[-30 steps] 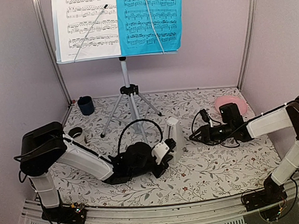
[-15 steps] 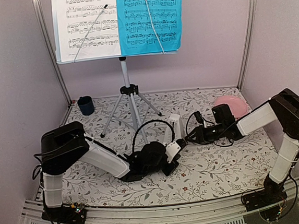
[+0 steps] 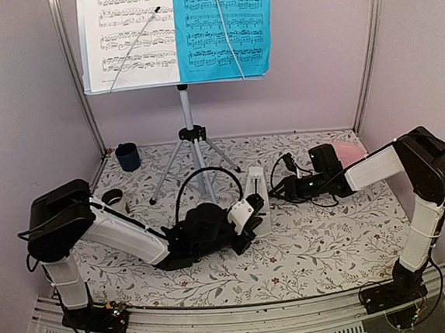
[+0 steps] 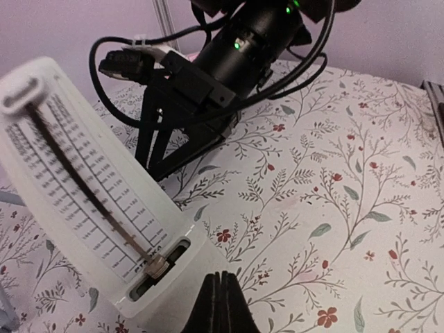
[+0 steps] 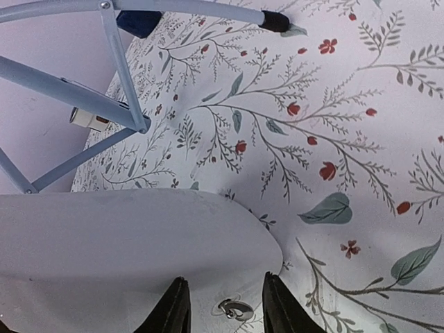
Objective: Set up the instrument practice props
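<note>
Standing upright, the white metronome (image 3: 258, 201) shows its pendulum (image 4: 87, 184); left gripper (image 4: 220, 283) closed, right gripper (image 5: 225, 283) parted.

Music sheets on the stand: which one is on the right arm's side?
The blue music sheet, covering the right half of the music stand; the white music sheet covers the left half.

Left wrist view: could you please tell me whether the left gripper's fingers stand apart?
No, the two dark fingers of the left gripper are pressed together.
</note>
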`<act>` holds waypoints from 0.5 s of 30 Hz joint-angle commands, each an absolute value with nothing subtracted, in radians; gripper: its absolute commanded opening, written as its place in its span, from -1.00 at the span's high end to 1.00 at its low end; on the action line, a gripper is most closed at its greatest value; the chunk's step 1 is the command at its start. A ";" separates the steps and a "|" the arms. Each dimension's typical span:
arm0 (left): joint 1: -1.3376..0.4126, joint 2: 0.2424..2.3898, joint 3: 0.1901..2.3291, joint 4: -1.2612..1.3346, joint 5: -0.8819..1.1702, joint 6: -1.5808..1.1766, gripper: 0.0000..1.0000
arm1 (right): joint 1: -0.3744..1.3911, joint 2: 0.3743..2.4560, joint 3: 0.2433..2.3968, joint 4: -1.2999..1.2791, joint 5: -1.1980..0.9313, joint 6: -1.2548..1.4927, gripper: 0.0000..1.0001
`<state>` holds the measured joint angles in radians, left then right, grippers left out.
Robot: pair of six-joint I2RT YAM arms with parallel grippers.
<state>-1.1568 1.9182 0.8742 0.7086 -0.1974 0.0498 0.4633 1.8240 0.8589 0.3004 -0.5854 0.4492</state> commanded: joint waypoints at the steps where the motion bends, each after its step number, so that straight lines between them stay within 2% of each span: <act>1: -1.152 1.780 0.783 0.781 -0.246 0.024 0.95 | 0.462 1.837 0.925 0.332 -0.618 0.415 0.21; 3: -1.151 1.738 0.753 0.770 -0.273 0.015 0.89 | 0.462 1.799 0.913 0.354 -0.640 0.424 0.08; 5: -1.151 1.700 0.724 0.758 -0.315 0.006 0.84 | 0.461 1.745 0.890 0.352 -0.642 0.429 -0.14; 12: -1.133 1.617 0.661 0.762 -0.356 -0.033 0.56 | 0.471 1.539 0.724 0.341 -0.589 0.429 -0.74; 15: -1.128 1.601 0.644 0.775 -0.358 -0.029 0.51 | 0.514 1.480 0.696 0.337 -0.535 0.428 -1.00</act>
